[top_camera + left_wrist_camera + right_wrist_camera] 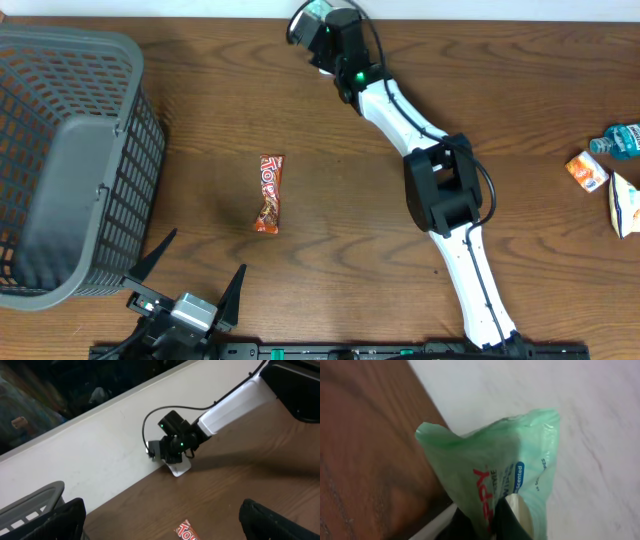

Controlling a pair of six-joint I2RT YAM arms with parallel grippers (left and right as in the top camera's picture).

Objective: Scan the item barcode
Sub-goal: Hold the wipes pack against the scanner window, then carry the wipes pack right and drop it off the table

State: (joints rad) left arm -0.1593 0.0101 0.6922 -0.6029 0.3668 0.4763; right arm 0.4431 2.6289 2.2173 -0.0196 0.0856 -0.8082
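Although the green packet (495, 460) is pinched at its lower end between the right gripper (487, 520) jaws, no barcode shows on the face turned to the wrist camera; only red lettering and a blue oval label can be read there. The packet is at the far edge of the table (340, 250), close to the pale wall, with the right arm stretched across the table to reach it. Whether its lower corner touches the table cannot be told.

No scanner can be made out in any view, so where the code must be presented is unknown.

Nearer the middle of the table lies a red candy bar (270, 193), flat and apart from both arms. The left gripper (205, 258) is held high at the near edge with its jaws spread wide and nothing between them, just beside the grey basket (140, 150) that fills the left side. At the far right sit a blue bottle (625, 138), an orange packet (587, 170) and a white pouch (625, 205), well apart from the arms.

Progress, as judged: the item is in hand, so picking appears done. Finding the barcoded face and showing it to a reader appear to be left.
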